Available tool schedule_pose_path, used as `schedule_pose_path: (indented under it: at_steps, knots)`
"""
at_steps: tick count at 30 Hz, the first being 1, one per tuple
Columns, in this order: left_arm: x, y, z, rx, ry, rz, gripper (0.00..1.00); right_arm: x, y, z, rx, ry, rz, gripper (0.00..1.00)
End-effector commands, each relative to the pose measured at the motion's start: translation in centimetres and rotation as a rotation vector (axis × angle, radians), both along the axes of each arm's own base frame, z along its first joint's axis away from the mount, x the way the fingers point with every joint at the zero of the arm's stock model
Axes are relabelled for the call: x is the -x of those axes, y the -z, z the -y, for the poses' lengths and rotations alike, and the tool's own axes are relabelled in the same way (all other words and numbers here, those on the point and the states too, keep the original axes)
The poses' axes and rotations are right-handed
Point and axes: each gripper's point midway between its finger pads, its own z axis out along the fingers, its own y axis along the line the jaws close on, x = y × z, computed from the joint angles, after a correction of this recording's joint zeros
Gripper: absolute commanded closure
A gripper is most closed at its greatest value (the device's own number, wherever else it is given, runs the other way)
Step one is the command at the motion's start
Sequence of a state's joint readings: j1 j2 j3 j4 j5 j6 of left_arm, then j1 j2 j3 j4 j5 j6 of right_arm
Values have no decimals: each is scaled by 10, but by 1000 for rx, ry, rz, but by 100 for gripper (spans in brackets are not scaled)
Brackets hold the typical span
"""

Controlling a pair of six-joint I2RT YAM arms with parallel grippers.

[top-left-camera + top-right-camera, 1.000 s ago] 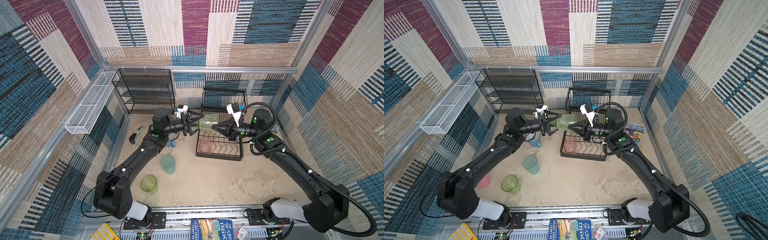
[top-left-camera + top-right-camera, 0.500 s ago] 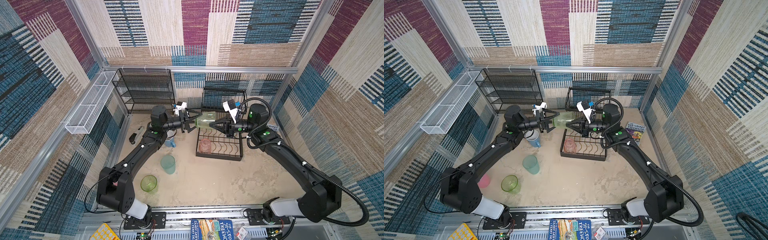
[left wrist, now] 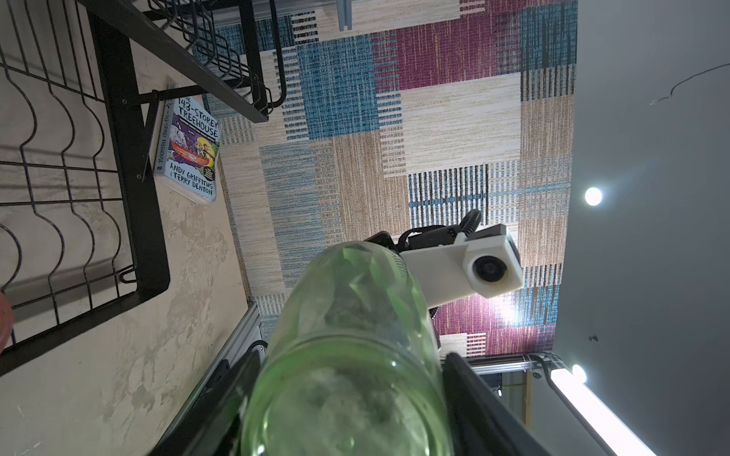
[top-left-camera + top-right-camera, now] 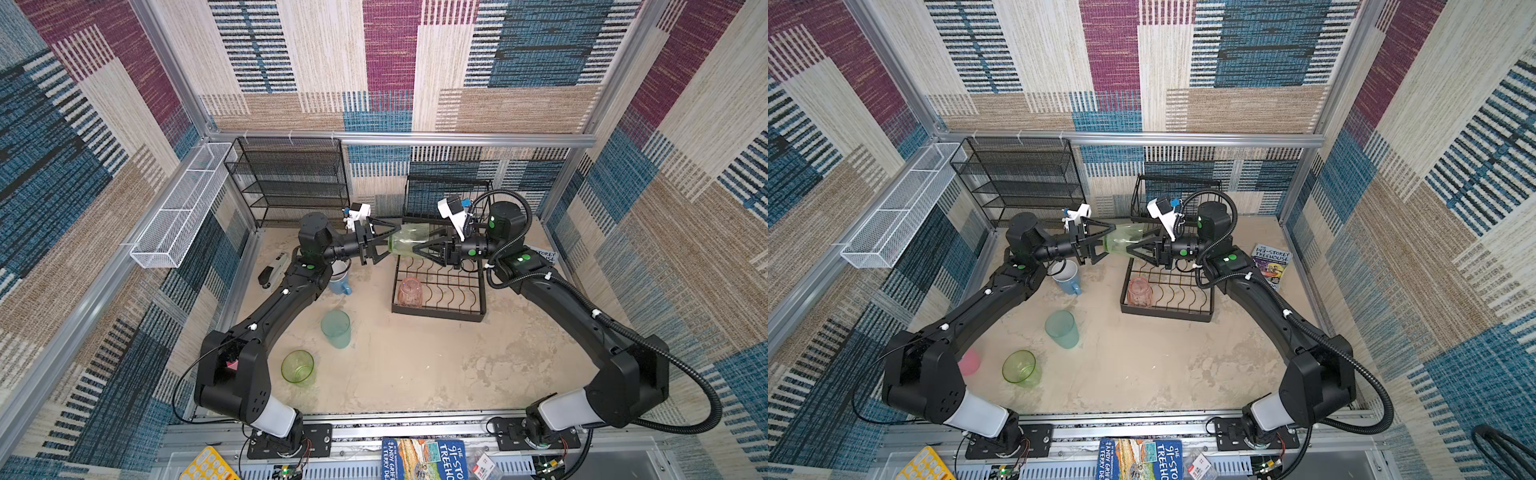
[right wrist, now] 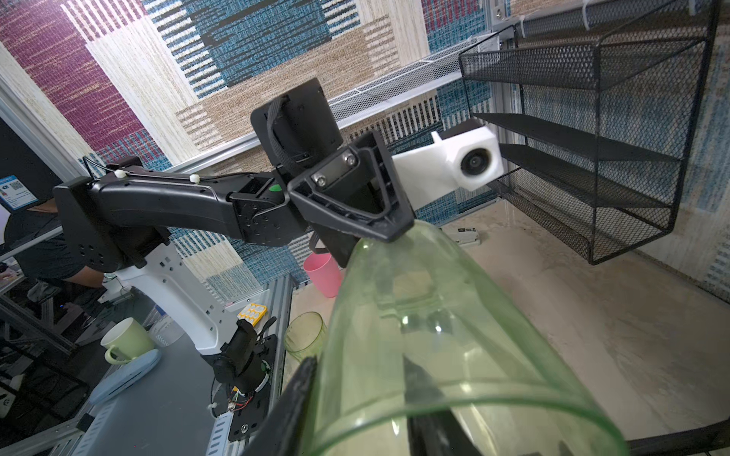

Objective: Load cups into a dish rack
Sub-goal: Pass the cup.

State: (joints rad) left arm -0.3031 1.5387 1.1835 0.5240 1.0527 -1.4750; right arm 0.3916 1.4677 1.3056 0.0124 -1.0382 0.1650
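Note:
A translucent green tumbler (image 4: 405, 245) (image 4: 1121, 243) lies level in the air above the back of the black wire dish rack (image 4: 436, 313). My left gripper (image 4: 392, 243) (image 3: 347, 395) is shut on its base. My right gripper (image 4: 417, 245) (image 5: 359, 375) is open astride its rim, one finger inside and one outside. A peach-pink cup (image 4: 410, 291) stands mouth down in the rack's lower tray. On the table stand a teal cup (image 4: 336, 328), a second green tumbler (image 4: 297, 365), a light-blue mug (image 4: 340, 280) under my left arm, and a pink cup (image 4: 969, 361).
A black mesh shelf unit (image 4: 291, 178) stands at the back left, and a long white mesh basket (image 4: 178, 212) hangs on the left wall. A book (image 4: 1271, 259) lies right of the rack. A dark stapler-like item (image 4: 272, 270) lies by the left wall.
Both arms stayed together over the rack with the green tumbler between them. My left gripper closed on its base, and my right gripper's fingers, pinched on the rim before, have come apart.

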Motion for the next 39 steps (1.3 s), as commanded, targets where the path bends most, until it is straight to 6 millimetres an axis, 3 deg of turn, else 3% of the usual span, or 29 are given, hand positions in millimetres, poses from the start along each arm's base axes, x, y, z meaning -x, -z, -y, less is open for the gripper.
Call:
schedule_pose_path:
  at_steps: [1, 5, 10, 17, 24, 39]
  knots:
    - [-1, -7, -3, 20, -9, 34, 37, -6, -4, -1, -10, 20, 12, 56]
    - [-2, -8, -2, 27, -5, 33, 37, -9, -5, -3, -20, 14, 5, 74]
    - [2, -12, -2, 26, 19, 42, 27, -8, -5, -4, -24, -9, 21, 99]
    - [14, -26, -3, 8, 51, 86, 17, -6, -5, -7, -27, -52, 31, 100]
    - [15, -24, -2, -28, 70, 109, 12, -4, -7, -9, -28, -80, 33, 100]
    - [8, -15, 3, -77, 92, 104, 11, -5, -8, -12, -10, -95, 36, 100]
